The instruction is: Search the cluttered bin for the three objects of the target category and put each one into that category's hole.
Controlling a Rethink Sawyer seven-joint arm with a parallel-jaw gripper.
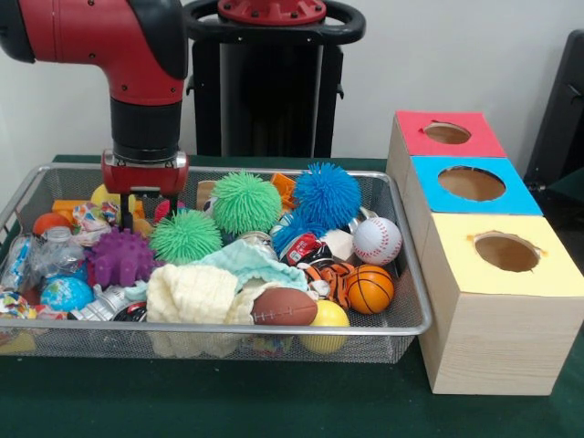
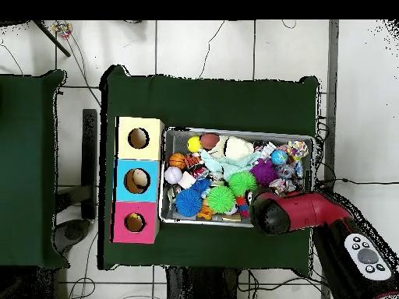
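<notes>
The striped plush (image 1: 330,278) lies in the bin (image 1: 401,321) at five o'clock, so sorting remains. The tool (image 1: 149,203) hovers at ten o'clock, its opening hidden. Red hole (image 1: 447,133) looks empty.

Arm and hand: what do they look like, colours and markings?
The arm has a glossy red shell with black joint sections and a black cylindrical wrist. The hand has a red body with dark prongs. The overhead view shows a white panel with dark buttons.

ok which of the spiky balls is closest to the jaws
The smaller green spiky ball, just below the gripper; the bigger green one and blue one lie further off.
</notes>
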